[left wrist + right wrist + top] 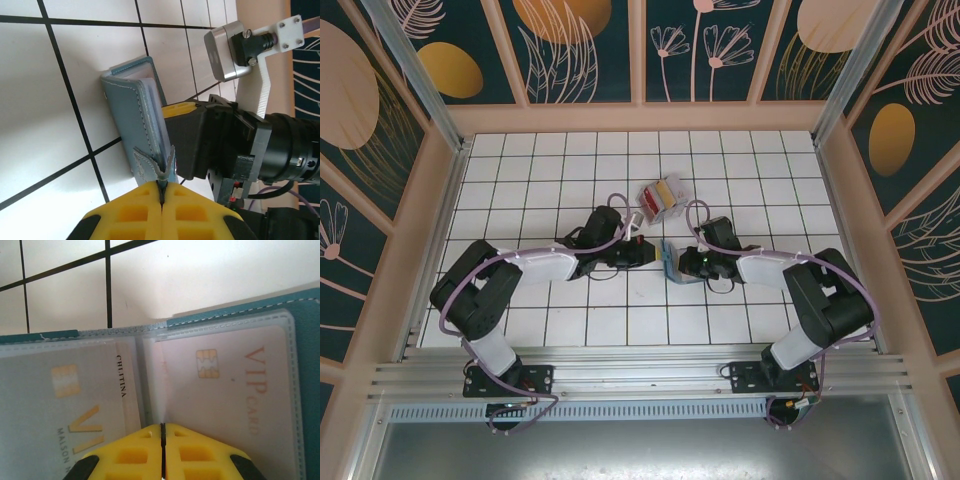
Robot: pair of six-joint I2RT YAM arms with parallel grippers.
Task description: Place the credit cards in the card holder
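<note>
At the near edge the arm bases sit on a metal rail (640, 372). Ahead of it the white tiled tabletop (590, 322) lies bare, and bare tiles run out on either side to the wooden side walls (425, 240). Both arms fold inward and meet at the middle.

There the small teal-blue folding card holder (671, 262), with clear pocket pages, stands on its edge partly open, held from both sides. The yellow left fingers (161, 192) are clenched on a thin grey edge at one end of the holder, and the teal cover rises just beyond them. The yellow right fingers (161, 437) are pressed together against the face of the clear pages, at the fold between two pockets. Each pocket holds a pale VIP card (230, 385).

Farther off, apart from both arms, a small clear plastic box (677, 208) rests on the tabletop with red and yellow credit cards (658, 197) packed close inside it. Beyond it are more bare tiles, up to the far wall (640, 118).
</note>
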